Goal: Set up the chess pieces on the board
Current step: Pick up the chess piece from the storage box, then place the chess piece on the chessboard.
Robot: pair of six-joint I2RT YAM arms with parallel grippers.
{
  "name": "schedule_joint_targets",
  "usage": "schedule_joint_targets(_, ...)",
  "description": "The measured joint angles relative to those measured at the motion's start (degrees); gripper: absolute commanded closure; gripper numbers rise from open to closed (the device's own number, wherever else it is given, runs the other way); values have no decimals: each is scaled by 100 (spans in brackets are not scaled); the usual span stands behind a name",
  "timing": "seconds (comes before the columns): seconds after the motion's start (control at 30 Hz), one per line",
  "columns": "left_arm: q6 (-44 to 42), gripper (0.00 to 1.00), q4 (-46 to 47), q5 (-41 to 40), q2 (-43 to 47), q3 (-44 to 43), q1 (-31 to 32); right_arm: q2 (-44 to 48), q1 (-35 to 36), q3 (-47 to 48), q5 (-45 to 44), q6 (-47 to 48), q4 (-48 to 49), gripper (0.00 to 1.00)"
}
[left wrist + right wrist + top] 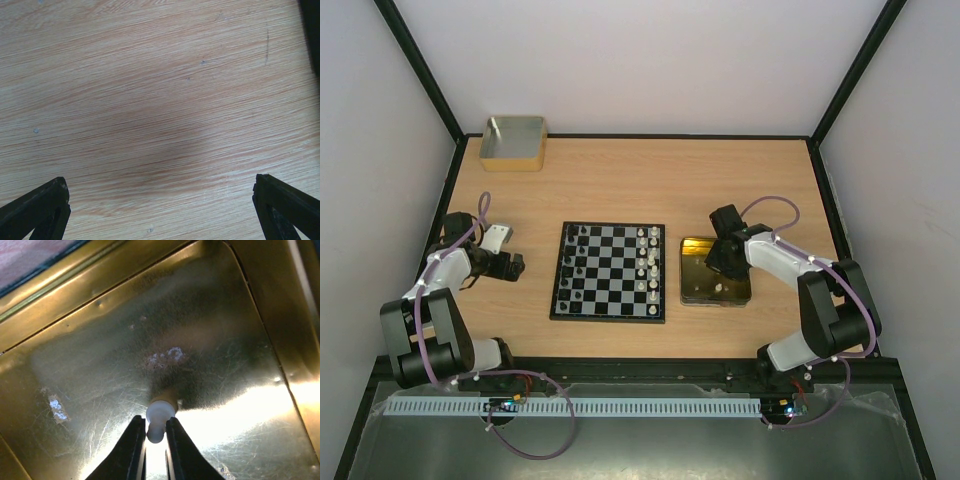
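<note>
Right fingers (132, 447) clamped on cream piece (160, 416) in gold tin (225, 315); left fingers (40, 205) apart. Lift looked best straight up, clearing rim before swinging left to board (608, 316).

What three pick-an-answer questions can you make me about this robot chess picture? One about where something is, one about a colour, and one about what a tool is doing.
1. Where is the gold tin, compared with the board?
A. To its left
B. To its right
C. On top of it

2. What colour is the chess piece that the right tool pinches?
A. Black
B. Red
C. Cream-white

3. What is the left tool doing?
A. Open over the bare wooden table
B. Shut on a pawn
C. Shut on the tin

Answers:
1 B: the top view shows the tin just past the board's right edge.
2 C: the right wrist view shows a pale piece between the fingers, over the tin's shiny floor.
3 A: the left wrist view shows its fingers wide apart with only wood between them.
</note>
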State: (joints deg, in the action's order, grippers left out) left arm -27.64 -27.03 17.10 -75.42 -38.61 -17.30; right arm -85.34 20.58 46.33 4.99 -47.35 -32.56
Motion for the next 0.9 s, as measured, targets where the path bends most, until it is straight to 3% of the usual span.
schedule_joint_targets(0.23,0,1,13,0,0,0,0,0,0,-15,-20,20,37,98)
schedule_joint_targets(0.47,0,1,15,0,0,0,0,90,151,31,-116,74,-66,98)
schedule_joint_targets(0.77,0,0,20,11,0,0,0,9,2463,1845,-872,-94,-970,98)
schedule_joint_targets(0.9,0,1,17,31,0,0,0,-267,3145,2260,-997,-166,-1250,98)
